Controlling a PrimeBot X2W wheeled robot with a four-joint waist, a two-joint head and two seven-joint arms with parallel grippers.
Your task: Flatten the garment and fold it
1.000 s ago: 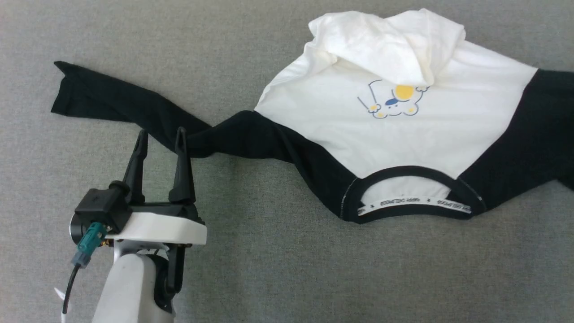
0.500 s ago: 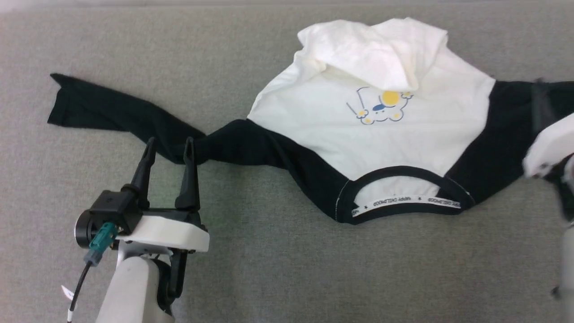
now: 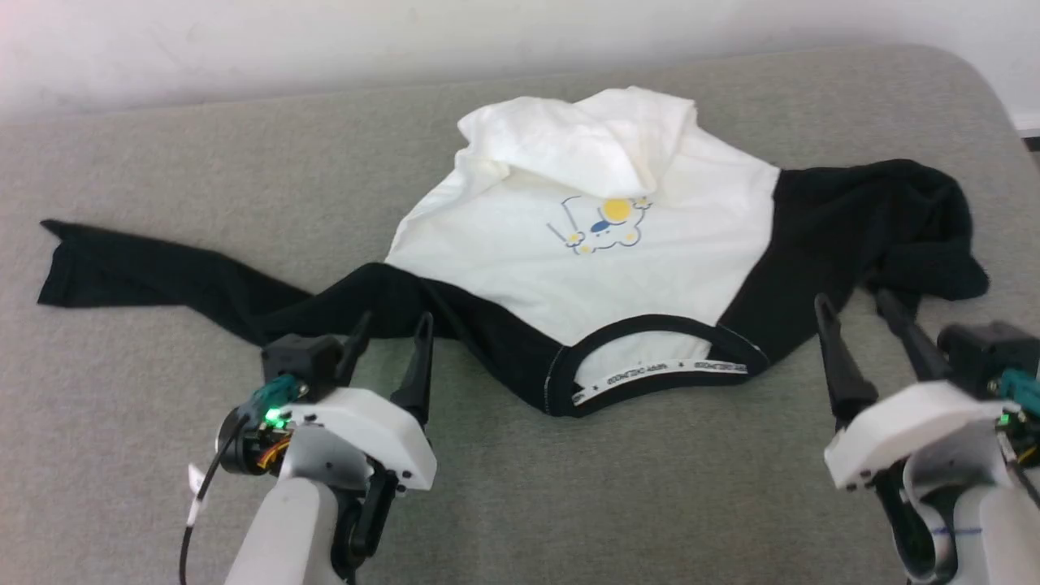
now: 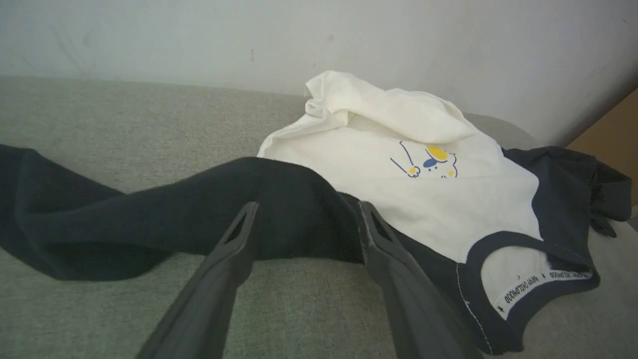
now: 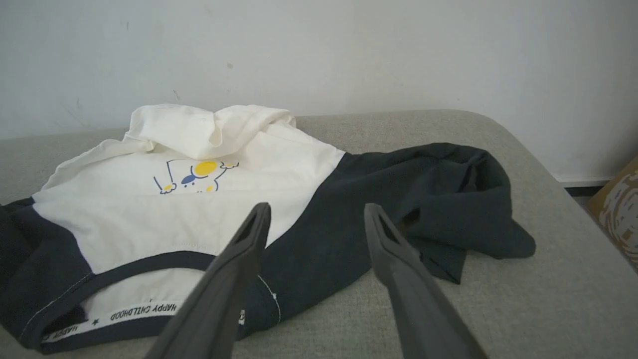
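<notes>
Garment [image 3: 569, 268] lay front-up in the middle of the grey cushion [image 3: 569, 504], neckband [image 3: 658, 366] toward the robot, hem end away. Far hem [image 3: 569, 142] was flopped back over the white body, just touching the top of the chest print [image 3: 605, 227]. Left sleeve [image 3: 162, 276] ran out long and mostly flat toward the robot's left, with a twist where it met the shoulder. Right sleeve [image 3: 894, 219] was bunched in a heap near the cushion's right end.

Left gripper [image 3: 388, 341] hung just at the near edge of the left sleeve, jaws wide, nothing held. Right gripper [image 3: 857, 313] hung beside the right shoulder, jaws wide, empty.

Judged step: flattening, not yet folding. To do it well: pinch one layer only at the cuff of the bunched right sleeve and draw it outward low along the cushion. Left gripper should pin the shoulder so the body does not slide. Then flip the hem back flat
</notes>
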